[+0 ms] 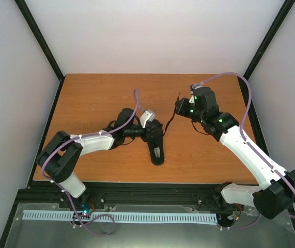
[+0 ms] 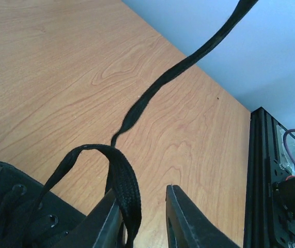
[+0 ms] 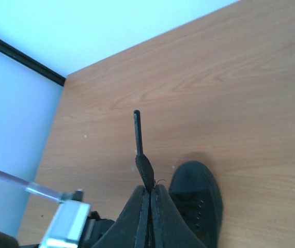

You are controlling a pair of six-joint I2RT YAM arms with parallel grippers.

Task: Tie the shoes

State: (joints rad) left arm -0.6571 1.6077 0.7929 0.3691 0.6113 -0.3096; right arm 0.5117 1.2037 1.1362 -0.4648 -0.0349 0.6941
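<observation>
While the right gripper [image 3: 148,189] clamps a lace [image 3: 138,135] near its tip, soft and limp by the look of it, the left gripper [image 2: 142,192], fingers parted, straddles a loop [image 2: 121,173] beside the shoe [image 1: 156,148] in the middle of the table [image 1: 95,98].

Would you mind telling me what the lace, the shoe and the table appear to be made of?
Lace: flat woven black fabric, matte; the weave texture shows up close. Shoe: matte black, probably canvas, with small eyelets. Table: smooth wood-grain surface, possibly laminate.
</observation>
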